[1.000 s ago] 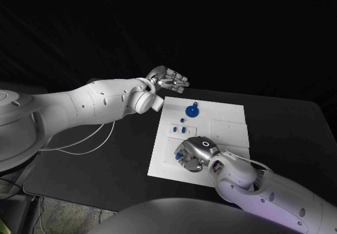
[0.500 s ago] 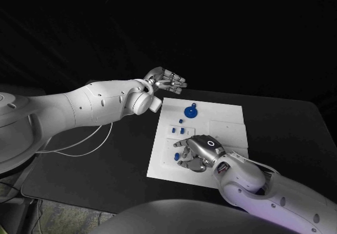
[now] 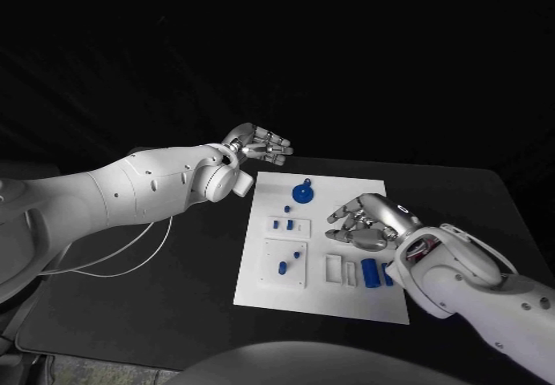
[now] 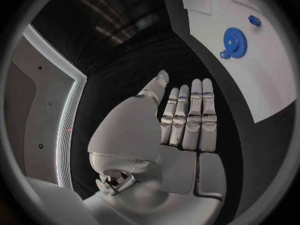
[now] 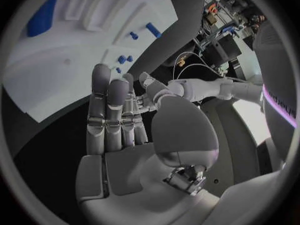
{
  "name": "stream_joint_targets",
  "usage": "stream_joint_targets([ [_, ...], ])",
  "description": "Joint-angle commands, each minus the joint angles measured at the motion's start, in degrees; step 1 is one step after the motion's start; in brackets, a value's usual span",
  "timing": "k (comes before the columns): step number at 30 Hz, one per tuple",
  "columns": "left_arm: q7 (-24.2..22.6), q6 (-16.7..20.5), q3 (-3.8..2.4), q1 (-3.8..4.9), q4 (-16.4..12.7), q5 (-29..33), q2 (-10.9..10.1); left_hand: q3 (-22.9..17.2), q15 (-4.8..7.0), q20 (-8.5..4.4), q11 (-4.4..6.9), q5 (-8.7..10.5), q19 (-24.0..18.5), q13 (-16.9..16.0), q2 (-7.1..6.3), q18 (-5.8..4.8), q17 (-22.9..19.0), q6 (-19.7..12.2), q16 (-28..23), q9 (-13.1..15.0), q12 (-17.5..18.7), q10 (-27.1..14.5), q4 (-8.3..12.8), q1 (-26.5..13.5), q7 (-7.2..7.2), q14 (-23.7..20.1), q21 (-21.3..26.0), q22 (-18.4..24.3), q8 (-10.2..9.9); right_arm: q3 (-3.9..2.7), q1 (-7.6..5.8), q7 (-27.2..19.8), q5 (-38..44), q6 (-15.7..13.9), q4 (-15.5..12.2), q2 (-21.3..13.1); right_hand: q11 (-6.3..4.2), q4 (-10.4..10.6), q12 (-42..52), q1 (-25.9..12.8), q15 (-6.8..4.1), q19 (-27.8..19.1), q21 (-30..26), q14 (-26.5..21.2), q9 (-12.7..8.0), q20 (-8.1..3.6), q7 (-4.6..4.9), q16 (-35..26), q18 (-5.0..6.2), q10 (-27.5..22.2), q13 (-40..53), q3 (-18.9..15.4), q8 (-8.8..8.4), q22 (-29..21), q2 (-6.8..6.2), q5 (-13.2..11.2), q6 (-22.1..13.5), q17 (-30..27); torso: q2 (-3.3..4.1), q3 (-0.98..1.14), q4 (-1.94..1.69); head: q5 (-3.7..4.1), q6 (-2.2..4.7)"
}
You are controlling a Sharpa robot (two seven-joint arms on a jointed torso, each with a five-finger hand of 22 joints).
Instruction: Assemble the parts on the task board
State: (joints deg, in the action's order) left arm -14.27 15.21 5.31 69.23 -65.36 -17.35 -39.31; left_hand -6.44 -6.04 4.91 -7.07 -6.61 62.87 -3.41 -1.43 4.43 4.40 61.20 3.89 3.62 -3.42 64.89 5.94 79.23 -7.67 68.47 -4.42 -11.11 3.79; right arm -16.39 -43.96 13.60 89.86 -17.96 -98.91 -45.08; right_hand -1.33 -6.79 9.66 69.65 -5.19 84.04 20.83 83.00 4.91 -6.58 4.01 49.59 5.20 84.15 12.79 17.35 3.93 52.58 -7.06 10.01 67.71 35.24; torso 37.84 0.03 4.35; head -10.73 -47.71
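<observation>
Head view: task board (image 3: 382, 195) mid-table; blue gear (image 3: 301, 192) at far end, blue cylinder (image 3: 370, 273) beside near slots; right hand (image 3: 368, 221) above board, fingers curled, holding nothing; left hand (image 3: 259, 143) beyond far-left corner
Left wrist view: left hand (image 4: 181, 130) flat, fingers straight, holding nothing; gear (image 4: 234, 41) on board
Right wrist view: right hand (image 5: 125, 130) holds nothing, fingers straight

A white task board (image 3: 347, 301) is seen on a black table (image 3: 151, 305); blue parts (image 3: 371, 273) and a blue gear (image 3: 301, 192) are carried. Silver hands (image 3: 368, 222) are borne by white arms (image 3: 127, 188).
</observation>
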Motion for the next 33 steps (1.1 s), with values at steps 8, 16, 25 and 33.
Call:
stream_joint_targets([
  [8, -0.9, -0.9, 0.0, -0.81, 0.6, 0.3, -0.2, 0.5, -0.07, 0.22, -0.08, 0.32, 0.4, 0.1, 0.58, -0.08, 0.1, -0.2, -0.3, 0.0, 0.0, -0.2, 0.1, -0.3, -0.03, -0.2, -0.2, 0.1, -0.2, -3.74, -0.14, 6.1, -22.4, 12.6, 0.6, -7.6, -1.94, 8.8, 47.9, -3.4, -1.13, 1.8, 3.7, -1.1, 14.8, -1.03, -2.69, 13.2, -1.47, -7.6, 51.6, -7.4, 0.21, 4.8, 1.55, 6.5, 2.2, 20.3, -1.57, 0.24, 0.84, 2.5, 0.11],
  [16, -1.0, -1.0, 0.02, -1.84, 1.1, 0.7, -0.2, 0.6, -0.08, 0.24, -0.08, 0.35, 0.4, 0.1, 0.58, -0.11, 0.1, -0.3, -0.3, 0.0, 0.0, -0.3, 0.0, -0.4, -0.03, -0.2, -0.2, 0.2, -0.2, -4.29, -0.25, 19.7, -23.7, 20.7, 0.9, -9.8, -2.13, 18.4, 48.6, -6.9, -1.2, 1.8, 7.0, -0.1, 37.2, -1.1, -3.26, 13.4, -1.48, -6.7, 56.1, 1.0, 0.12, 9.1, -3.16, 0.6, -0.1, 26.8, -2.54, 0.44, 1.28, 3.02, -0.35],
  [25, -1.0, -1.2, 0.07, -2.34, 1.6, 0.9, 0.1, 0.7, -0.09, 0.25, -0.09, 0.35, 0.4, 0.1, 0.58, -0.11, 0.1, -0.4, -0.3, 0.0, -0.1, -0.3, -0.1, -0.5, -0.06, -0.3, -0.2, 0.3, -0.2, -2.98, -0.27, 24.7, -21.6, 21.1, 1.1, -9.8, -2.77, 17.1, 48.2, -13.6, -1.67, 2.1, 6.9, 0.5, 69.4, -1.52, -4.56, 12.8, -1.62, -6.6, 57.8, 8.6, -0.02, 11.6, -6.54, -2.2, -1.6, 29.8, -3.11, 0.2, 1.39, 4.12, -0.93],
  [33, -0.9, -1.3, 0.12, -2.49, 1.7, 1.0, 0.2, 0.7, -0.09, 0.25, -0.09, 0.35, 0.4, 0.1, 0.58, -0.11, 0.1, -0.4, -0.3, 0.0, -0.1, -0.3, -0.1, -0.5, -0.06, -0.3, -0.2, 0.3, -0.2, -0.96, -0.27, 25.7, -15.5, 20.8, 1.0, -9.0, -2.76, 17.3, 48.9, -16.2, -1.67, 2.2, 8.2, 0.7, 71.0, -1.51, -4.57, 13.2, -1.72, -6.3, 58.5, 11.1, -0.18, 13.3, -7.66, -4.8, -1.4, 31.0, -3.08, 0.08, 1.28, 4.05, -1.38],
])
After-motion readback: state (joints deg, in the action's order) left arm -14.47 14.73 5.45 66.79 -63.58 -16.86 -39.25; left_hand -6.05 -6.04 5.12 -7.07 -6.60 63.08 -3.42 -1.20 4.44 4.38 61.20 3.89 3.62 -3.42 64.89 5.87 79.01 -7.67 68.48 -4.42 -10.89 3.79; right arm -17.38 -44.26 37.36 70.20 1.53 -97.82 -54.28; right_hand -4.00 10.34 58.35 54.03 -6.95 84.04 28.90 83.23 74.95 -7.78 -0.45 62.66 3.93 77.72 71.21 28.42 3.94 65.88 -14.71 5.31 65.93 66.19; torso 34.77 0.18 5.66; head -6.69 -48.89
